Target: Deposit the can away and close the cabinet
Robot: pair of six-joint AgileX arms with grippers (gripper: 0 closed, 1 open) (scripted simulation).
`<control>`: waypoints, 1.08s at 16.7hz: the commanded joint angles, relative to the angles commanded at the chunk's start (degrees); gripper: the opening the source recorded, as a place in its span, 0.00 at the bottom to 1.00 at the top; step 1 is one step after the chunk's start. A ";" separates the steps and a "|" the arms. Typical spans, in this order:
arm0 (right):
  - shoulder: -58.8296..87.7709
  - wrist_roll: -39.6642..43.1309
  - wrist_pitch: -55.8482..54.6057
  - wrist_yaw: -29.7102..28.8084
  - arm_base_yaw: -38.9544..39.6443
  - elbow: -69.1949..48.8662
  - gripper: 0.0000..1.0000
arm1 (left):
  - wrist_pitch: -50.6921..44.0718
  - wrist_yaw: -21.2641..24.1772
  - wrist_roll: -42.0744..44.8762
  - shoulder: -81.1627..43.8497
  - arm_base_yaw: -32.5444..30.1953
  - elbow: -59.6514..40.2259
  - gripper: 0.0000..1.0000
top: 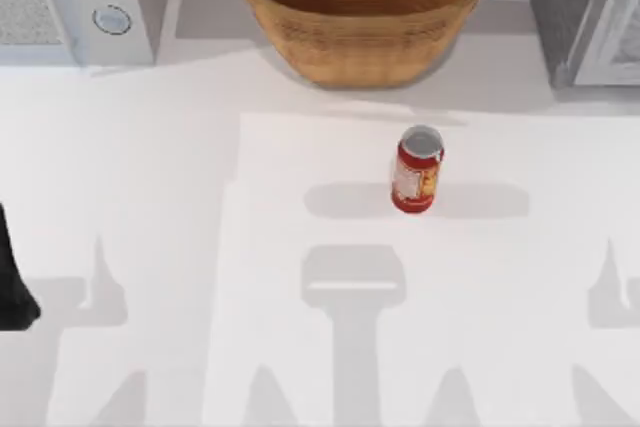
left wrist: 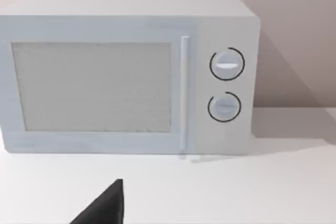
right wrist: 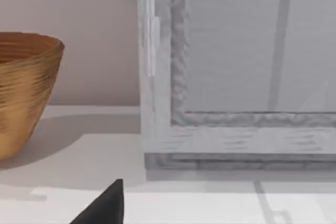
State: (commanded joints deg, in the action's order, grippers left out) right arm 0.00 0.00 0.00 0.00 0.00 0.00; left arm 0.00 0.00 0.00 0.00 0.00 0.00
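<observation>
no readable text, can (top: 417,170) label too small to read

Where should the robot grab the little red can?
Probably round the can's red middle, coming in level from the right side of the table. It stands upright with open table around it, and its round sides suit two fingers; the basket sits well behind.

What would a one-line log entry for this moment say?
can: upright, mid-table, untouched | basket: behind it | cabinet: far right | microwave: far left | left arm: parked at left edge

Black, matte left arm (top: 14,287) with pointed claw fingertip (left wrist: 107,205).
</observation>
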 joint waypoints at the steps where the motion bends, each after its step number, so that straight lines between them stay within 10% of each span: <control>1: 0.00 0.00 0.00 0.00 0.00 0.00 1.00 | 0.00 0.00 0.00 0.00 0.00 0.00 1.00; 18: 54.92 -7.92 -36.69 -24.41 24.99 -12.76 1.00 | 0.00 0.00 0.00 0.00 0.00 0.00 1.00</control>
State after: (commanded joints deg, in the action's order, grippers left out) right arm 54.92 -7.92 -36.69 -24.41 24.99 -12.76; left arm 0.00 0.00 0.00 0.00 0.00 0.00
